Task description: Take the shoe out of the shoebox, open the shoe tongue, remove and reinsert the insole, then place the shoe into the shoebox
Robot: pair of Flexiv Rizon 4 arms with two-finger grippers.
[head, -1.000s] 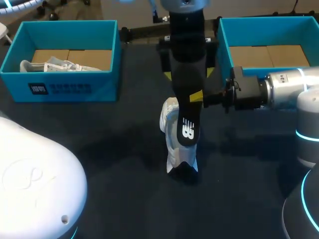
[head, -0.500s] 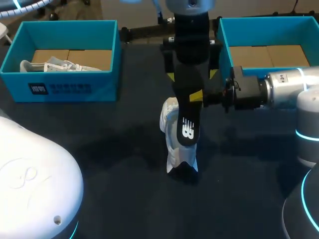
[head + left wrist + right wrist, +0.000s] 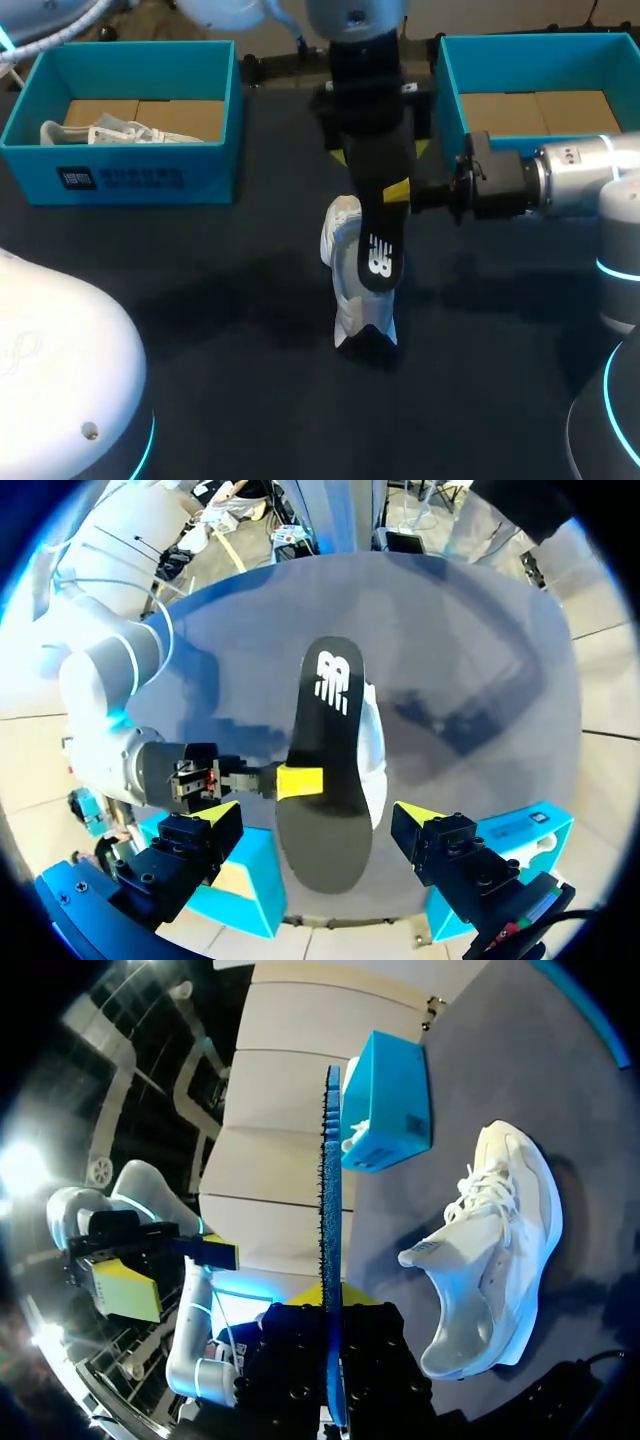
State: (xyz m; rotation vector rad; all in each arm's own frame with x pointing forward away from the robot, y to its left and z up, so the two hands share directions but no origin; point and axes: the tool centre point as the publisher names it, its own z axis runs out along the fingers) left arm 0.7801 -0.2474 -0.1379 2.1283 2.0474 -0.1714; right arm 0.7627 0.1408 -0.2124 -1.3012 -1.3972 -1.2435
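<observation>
A black insole (image 3: 375,225) hangs flat above the table's middle, with my right gripper (image 3: 398,192) shut on its edge from the right. Beneath it a white shoe (image 3: 345,290) lies on the dark table. My left gripper (image 3: 382,150) hovers open over the insole's far end, touching nothing. In the left wrist view the insole (image 3: 325,760) lies between and below the left gripper's (image 3: 318,818) wide-open fingers, and the shoe (image 3: 376,765) shows beside it. In the right wrist view the insole (image 3: 331,1210) stands edge-on in the right gripper (image 3: 330,1310), the shoe (image 3: 490,1260) beyond.
A blue shoebox (image 3: 120,175) at the back left holds another white shoe (image 3: 110,132). A second blue shoebox (image 3: 450,95) at the back right shows only its cardboard floor. My left arm's white base (image 3: 60,380) fills the near left corner.
My left arm's wrist has shifted slightly to the left above the insole. The right gripper, insole and shoe have stayed in place.
</observation>
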